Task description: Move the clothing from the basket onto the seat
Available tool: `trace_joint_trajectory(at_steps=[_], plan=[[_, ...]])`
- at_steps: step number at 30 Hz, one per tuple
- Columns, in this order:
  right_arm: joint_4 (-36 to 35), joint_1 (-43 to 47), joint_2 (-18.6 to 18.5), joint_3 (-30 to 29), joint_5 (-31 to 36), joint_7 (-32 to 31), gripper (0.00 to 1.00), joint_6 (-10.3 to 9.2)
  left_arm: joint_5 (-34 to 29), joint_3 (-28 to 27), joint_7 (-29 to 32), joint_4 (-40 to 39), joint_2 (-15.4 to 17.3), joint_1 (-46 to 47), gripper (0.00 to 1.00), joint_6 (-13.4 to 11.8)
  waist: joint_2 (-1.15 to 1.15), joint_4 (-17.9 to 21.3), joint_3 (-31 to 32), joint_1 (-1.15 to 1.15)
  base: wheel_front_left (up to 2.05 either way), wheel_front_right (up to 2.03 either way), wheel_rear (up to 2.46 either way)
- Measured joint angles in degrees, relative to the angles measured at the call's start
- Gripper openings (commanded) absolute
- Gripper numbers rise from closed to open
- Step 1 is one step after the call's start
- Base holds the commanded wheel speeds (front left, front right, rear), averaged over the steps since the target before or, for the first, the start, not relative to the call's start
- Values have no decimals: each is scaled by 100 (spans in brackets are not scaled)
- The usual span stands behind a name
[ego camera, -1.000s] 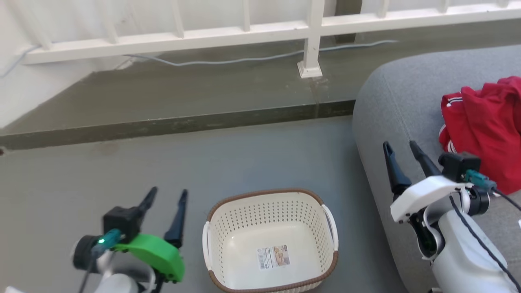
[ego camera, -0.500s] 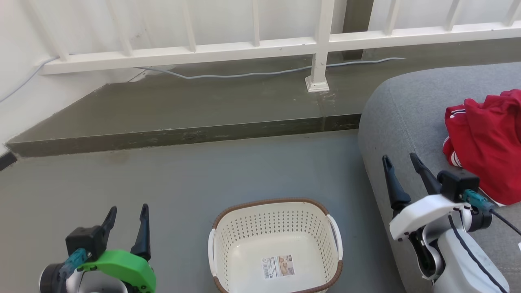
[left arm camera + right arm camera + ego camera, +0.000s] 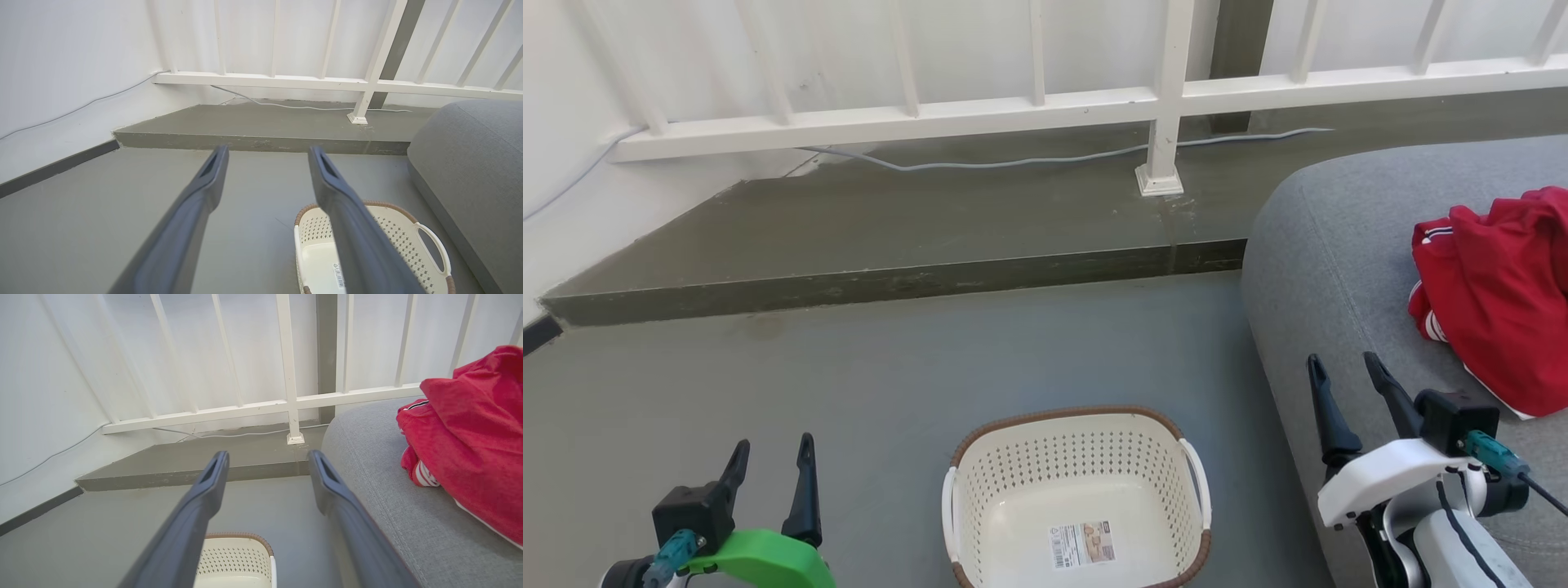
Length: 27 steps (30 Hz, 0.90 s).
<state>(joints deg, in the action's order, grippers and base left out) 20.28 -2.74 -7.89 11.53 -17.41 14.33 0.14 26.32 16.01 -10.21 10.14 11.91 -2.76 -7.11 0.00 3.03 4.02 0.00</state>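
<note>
Fingers on your left gripper are standing well apart with nothing between them, and your right gripper, at the lower right of the head view, is showing the same wide, empty spread. Your left gripper is drawing away from the basket: a second ago it was just beside the basket's left rim, and now it is sitting near the lower left corner of the frame. Your right gripper is sinking toward the bottom edge, backing off from the red garment. The head camera is also tilting up, so the white railing and the step are dropping in the picture; don't take that for things moving. Both arms seem to be settling back to rest, and you are likely looking at a finished task. The basket, at the bottom centre, is showing only its bare bottom and label sticker. The garment is lying on the seat at the right edge of the frame, well apart from the basket. It is sitting as a crumpled, soft-looking red heap with white stripes at its left side, and its right part is running out of frame.
</note>
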Motion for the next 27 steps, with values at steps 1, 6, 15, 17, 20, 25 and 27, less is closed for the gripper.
trace_joint_trajectory(at_steps=[1,6,15,17,20,25,27], plan=[[-41,25,-8,0,2,0,100,-20,-14,-12,1,-27,-8,-2,100,0,0,0,6,0,0,0,0],[-267,121,-32,12,8,-26,100,-31,-56,-90,9,-141,-52,-57,100,0,0,10,28,0,0,0,0],[-592,339,-76,23,8,-141,100,-78,-299,-125,129,-211,-186,-206,100,0,0,27,36,0,0,0,0],[-666,348,-87,23,8,-189,100,-83,-337,-144,167,-252,-196,-211,100,0,0,29,33,0,0,0,0],[-779,363,-103,23,8,-243,100,-127,-347,-179,171,-315,-208,-225,100,0,0,29,25,0,0,0,0],[-923,475,-119,23,9,-311,100,-132,-392,-254,237,-367,-244,-252,100,0,0,27,10,0,0,0,0],[-991,481,-123,23,9,-341,100,-134,-405,-271,246,-393,-266,-283,100,0,0,26,4,0,0,0,0]])
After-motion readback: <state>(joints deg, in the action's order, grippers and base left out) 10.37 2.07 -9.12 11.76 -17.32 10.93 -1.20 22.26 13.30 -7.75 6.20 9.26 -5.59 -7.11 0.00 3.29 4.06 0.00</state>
